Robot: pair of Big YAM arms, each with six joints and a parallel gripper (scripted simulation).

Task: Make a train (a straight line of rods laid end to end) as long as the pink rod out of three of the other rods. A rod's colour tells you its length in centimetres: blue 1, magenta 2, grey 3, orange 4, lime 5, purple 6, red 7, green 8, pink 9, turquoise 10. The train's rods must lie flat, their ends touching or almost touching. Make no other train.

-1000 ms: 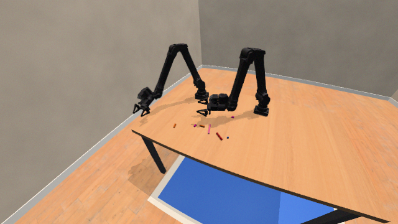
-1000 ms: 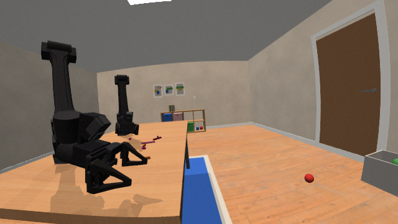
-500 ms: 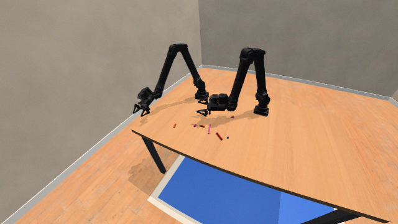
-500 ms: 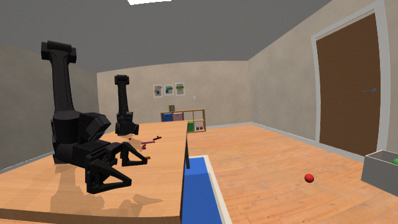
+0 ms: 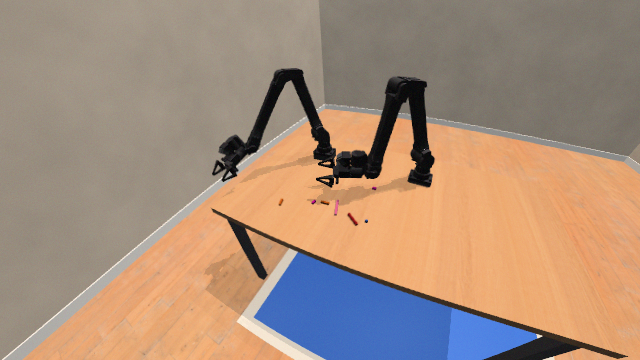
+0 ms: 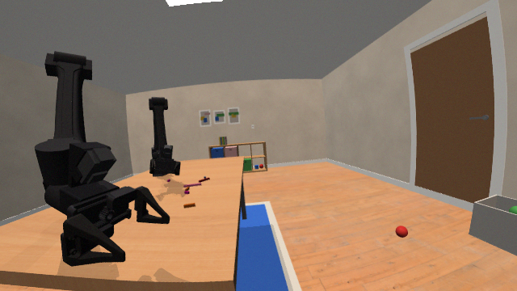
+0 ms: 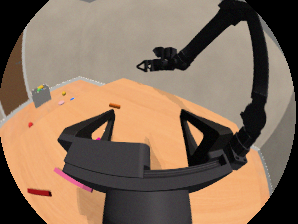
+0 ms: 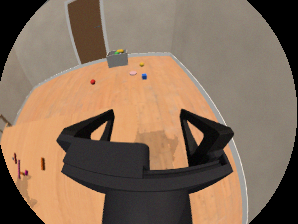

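Observation:
Several short rods lie near the table's front-left part. The pink rod (image 5: 336,207) lies flat, with a red rod (image 5: 352,219) and a tiny blue rod (image 5: 366,220) to its right. An orange rod (image 5: 325,202) and a magenta rod (image 5: 313,202) lie to its left, and a second orange rod (image 5: 281,202) lies further left. Another magenta rod (image 5: 374,188) lies nearer the arm bases. My left gripper (image 5: 326,172) is open and empty, low over the table behind the rods. My right gripper (image 5: 223,170) is open and empty, out past the table's left edge.
In the left wrist view the pink rod (image 7: 73,180) and the red rod (image 7: 39,192) lie to the lower left of the fingers. The table's edge and corner (image 5: 215,210) are close to the rods. A blue mat (image 5: 360,320) lies on the floor below.

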